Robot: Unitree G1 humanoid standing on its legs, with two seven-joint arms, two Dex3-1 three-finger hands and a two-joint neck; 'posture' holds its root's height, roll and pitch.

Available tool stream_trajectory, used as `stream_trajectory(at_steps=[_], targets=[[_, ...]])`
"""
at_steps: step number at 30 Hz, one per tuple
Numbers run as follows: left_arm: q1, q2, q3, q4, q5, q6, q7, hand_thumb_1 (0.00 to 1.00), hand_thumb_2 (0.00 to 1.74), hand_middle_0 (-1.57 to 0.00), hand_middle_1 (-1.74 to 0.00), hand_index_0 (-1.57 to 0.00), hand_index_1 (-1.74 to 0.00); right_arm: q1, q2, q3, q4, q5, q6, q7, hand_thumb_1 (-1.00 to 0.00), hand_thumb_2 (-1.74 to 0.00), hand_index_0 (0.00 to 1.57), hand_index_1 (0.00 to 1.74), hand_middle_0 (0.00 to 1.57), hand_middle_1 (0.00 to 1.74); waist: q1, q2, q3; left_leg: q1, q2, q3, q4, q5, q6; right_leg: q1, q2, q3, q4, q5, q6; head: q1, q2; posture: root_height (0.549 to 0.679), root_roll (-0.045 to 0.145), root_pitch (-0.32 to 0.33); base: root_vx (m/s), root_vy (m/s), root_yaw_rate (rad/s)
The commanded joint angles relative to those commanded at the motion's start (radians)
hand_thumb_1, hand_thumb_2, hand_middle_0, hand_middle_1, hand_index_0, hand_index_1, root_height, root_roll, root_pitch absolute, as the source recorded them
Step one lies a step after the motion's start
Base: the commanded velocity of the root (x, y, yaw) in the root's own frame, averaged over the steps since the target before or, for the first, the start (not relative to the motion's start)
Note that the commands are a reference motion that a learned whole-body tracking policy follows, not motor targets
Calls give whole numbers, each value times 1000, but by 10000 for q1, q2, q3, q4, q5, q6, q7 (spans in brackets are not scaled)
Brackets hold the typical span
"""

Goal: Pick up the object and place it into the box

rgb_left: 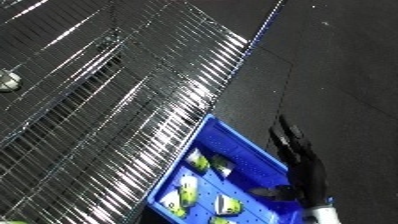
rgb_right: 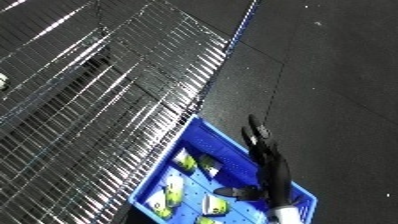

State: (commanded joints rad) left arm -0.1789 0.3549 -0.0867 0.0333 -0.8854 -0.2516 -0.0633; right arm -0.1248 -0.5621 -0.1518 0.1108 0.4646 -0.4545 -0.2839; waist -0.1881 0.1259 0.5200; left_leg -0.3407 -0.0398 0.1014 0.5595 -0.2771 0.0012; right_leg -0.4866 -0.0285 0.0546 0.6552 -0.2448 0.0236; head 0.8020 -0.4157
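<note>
Item: blue bin (rgb_left: 233,145), several yellow-green objects (rgb_left: 197,161) inside. My right hand (rgb_right: 271,167) above its far rim, fingers straight, holding nothing. Step: placement apparently done. Next: withdraw clear of bin.

Dim scene overall — the dark floor (rgb_right: 338,75) beyond the right hand (rgb_right: 271,172) soaks up nearly all the light, showing only faint speckle. Hard white glare streaks along the wire shelf (rgb_left: 115,100) up and to the left of the hand, strongest on the rods nearest the blue bin (rgb_left: 233,145). The bin's saturated blue stands out, unevenly lit. The black hand melts into the floor behind it — its edges are hard to read. Everything looks soft and slightly smeared, and the whole view sits tilted.
</note>
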Motion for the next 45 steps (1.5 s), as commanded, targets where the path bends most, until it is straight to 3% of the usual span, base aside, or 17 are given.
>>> stream_trajectory(at_steps=[9,13,15,20,24,33,45], targets=[[40,-27,-65,-126,17,19,254,1000,1740,-1570,-1740,-1570,-1740,-104,291,288,-795,-5,345,364,0,0,0,0,0,0,269,-216,0,14,53,-204,21,158,-59,186,-44,-153,-58,-3,-35,-1705,-193,652,99,72,14,-15,67],[-13,18,-78,-132,43,65,305,1000,1740,-1570,-1740,-1570,-1740,-395,387,583,-1241,-296,748,520,0,0,0,0,0,0,462,-342,0,3,75,-325,68,190,-64,271,-64,-248,-14,-48,-63,-2123,-225,652,96,65,14,-42,104],[-65,29,-70,-133,89,143,320,1000,1740,-1570,-1740,-1570,-1740,-606,438,782,-1471,-400,997,649,0,0,0,0,0,0,597,-418,-5,-17,80,-424,76,236,-73,320,-74,-318,29,-81,-80,-3321,-305,652,93,61,25,-62,145],[-262,131,6,-113,275,422,352,1000,1740,-1570,-1740,-1570,-1740,-1292,725,1500,-2142,-533,1655,977,0,0,0,0,0,0,1091,-738,-6,-184,112,-777,121,387,-93,396,-105,-559,216,-150,-101,-4814,-407,651,84,55,26,-104,193],[-451,239,-6,16,386,543,380,1000,1740,-1570,-1740,-1570,-1740,-1777,967,2064,-2276,-761,1940,1146,0,0,0,0,0,0,1499,-962,0,-366,82,-1061,171,452,-66,396,-125,-775,349,-160,-83,-6238,-402,650,74,54,25,-97,183],[-716,336,-176,314,502,531,234,1000,1740,-1570,-1740,-1570,-1740,-2819,1388,2918,-2031,-947,2350,1457,0,0,0,0,0,0,2212,-1147,0,-652,-19,-1454,144,706,-69,339,-221,-1245,445,-119,14,-7588,-134,648,61,57,29,-48,224],[-635,402,-411,331,578,711,-109,1000,1740,-1570,-1740,-1570,-1740,-3221,1599,3401,-2071,-1096,2767,1162,0,0,0,0,0,0,2754,-1269,0,-1011,-181,-1669,602,615,-13,278,-333,-1619,694,-236,1,-8345,-555,646,57,57,30,-20,187]])
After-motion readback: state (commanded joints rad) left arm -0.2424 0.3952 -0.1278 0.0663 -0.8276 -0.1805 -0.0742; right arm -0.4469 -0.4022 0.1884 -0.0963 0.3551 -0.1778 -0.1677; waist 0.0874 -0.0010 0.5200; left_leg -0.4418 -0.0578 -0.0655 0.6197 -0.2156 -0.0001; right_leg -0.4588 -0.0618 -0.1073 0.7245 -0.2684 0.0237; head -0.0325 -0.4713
